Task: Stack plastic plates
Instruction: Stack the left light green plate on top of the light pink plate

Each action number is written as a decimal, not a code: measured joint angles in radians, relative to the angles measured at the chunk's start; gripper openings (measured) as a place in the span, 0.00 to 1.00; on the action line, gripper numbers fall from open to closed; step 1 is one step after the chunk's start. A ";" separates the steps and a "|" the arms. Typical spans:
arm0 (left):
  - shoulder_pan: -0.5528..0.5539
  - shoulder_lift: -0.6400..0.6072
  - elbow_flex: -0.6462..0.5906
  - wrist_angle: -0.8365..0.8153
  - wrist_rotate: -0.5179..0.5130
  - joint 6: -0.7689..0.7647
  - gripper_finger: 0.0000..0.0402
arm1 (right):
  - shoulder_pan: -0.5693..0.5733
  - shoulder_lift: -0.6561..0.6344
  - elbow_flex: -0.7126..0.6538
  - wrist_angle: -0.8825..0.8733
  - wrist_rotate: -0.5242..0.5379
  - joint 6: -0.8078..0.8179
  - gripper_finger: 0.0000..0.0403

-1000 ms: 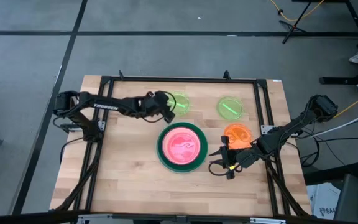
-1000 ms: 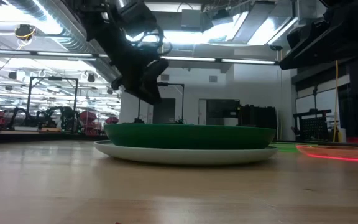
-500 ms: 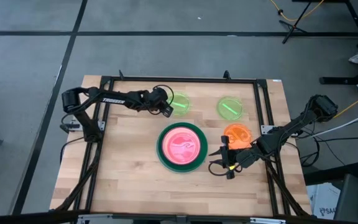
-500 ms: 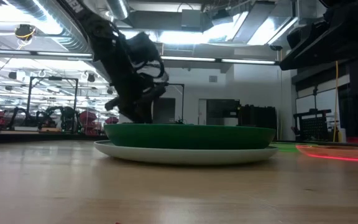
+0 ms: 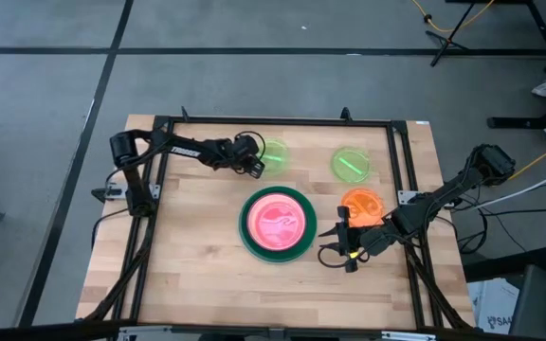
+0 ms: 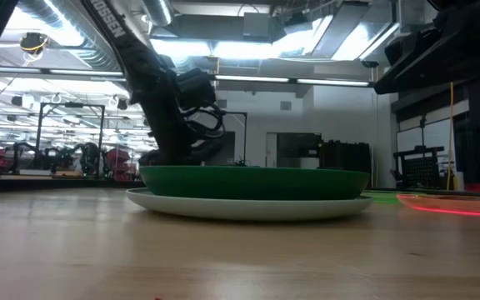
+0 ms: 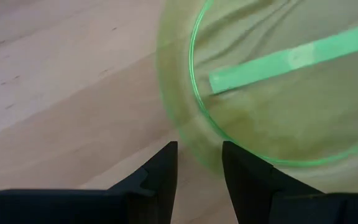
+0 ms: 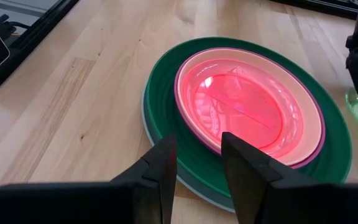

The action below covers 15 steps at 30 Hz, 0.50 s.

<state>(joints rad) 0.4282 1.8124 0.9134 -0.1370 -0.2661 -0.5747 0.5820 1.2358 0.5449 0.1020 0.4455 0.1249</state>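
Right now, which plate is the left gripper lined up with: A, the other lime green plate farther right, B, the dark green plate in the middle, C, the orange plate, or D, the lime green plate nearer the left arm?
D: the left gripper sits at the edge of the near lime green plate, and the left wrist view shows that plate's rim just past the open fingers.

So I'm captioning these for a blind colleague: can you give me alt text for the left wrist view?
The left claw, fingers slightly apart, is at the near rim of a translucent lime green plate lying on the pale wooden table. A strip of brighter green crosses the plate's middle.
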 joint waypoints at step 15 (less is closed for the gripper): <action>0.000 0.013 0.000 0.029 0.018 0.033 0.30 | 0.000 0.000 0.000 0.000 0.000 0.000 0.29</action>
<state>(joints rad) 0.4282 1.8258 0.9138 -0.1081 -0.2477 -0.5417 0.5819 1.2358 0.5449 0.1024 0.4458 0.1246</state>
